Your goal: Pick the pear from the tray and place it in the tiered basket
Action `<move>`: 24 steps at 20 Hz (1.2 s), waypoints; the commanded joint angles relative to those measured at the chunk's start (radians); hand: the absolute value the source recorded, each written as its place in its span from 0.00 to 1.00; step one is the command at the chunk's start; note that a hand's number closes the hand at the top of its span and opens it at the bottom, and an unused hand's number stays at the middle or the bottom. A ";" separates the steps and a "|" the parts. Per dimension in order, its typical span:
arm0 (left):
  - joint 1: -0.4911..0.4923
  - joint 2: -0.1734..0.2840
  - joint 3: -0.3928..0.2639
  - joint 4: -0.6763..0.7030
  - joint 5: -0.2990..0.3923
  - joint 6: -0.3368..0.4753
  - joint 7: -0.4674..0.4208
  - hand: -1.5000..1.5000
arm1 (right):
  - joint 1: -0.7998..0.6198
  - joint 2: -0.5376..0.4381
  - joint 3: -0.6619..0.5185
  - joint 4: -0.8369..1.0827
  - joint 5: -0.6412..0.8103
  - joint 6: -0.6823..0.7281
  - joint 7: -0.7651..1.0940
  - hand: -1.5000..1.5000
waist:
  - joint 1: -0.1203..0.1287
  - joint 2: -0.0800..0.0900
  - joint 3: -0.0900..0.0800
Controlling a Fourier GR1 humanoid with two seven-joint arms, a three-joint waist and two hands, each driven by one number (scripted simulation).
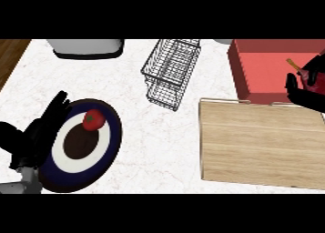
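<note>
Inside our right hand's (311,93) curled fingers sits the red pear (324,83), held over the red tray (259,68); the wire tiered basket (168,73) stands well left. Our left hand (32,136) rests open beside the plate (108,150) on the white tabletop (158,150).

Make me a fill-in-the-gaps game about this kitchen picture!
1. The tomato lies on the ____.
2. The right hand is curled round a red pear over the ____ tray.
3. The wire basket holds ____.
4. The wooden board is on the view's ____ side.

Missing words: plate; red; nothing; right
</note>
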 commanded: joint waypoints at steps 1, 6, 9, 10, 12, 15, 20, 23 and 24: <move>-0.038 -0.008 0.017 0.046 0.003 -0.023 -0.016 0.50 | -0.049 0.059 0.061 -0.092 0.015 0.047 0.124 1.00 | 0.010 0.004 0.000; -0.029 0.006 0.026 0.033 -0.006 -0.037 -0.020 0.50 | -0.248 0.116 0.169 -0.082 0.066 0.113 0.298 1.00 | 0.021 0.006 0.000; -0.116 -0.022 0.002 0.025 -0.025 0.014 0.072 0.50 | -0.368 0.202 0.240 -0.056 0.132 0.104 0.423 1.00 | 0.020 0.006 0.000; -0.046 -0.029 0.014 0.087 -0.033 -0.028 -0.055 0.50 | -0.343 0.208 0.214 -0.005 0.111 0.102 0.373 1.00 | 0.017 0.006 0.000; -0.068 -0.008 0.012 0.011 -0.011 -0.030 0.039 0.50 | -0.537 0.230 0.199 0.106 0.122 0.126 0.461 1.00 | 0.033 0.007 0.000; -0.024 -0.033 0.008 -0.036 -0.027 -0.008 0.055 0.50 | -0.474 0.311 0.233 0.154 0.195 0.014 0.415 1.00 | 0.022 0.006 0.001; -0.036 -0.023 0.019 -0.044 -0.018 -0.033 0.077 0.50 | -0.626 0.375 0.223 0.364 0.232 -0.012 0.428 1.00 | 0.024 0.007 0.001; -0.006 -0.046 0.002 -0.065 -0.041 -0.023 0.052 0.50 | -0.641 0.411 0.233 0.432 0.254 -0.018 0.453 1.00 | 0.023 0.006 0.001; 0.010 -0.023 0.029 -0.061 -0.028 -0.042 0.049 0.50 | -0.634 0.394 0.205 0.472 0.255 -0.043 0.419 1.00 | 0.024 0.007 0.001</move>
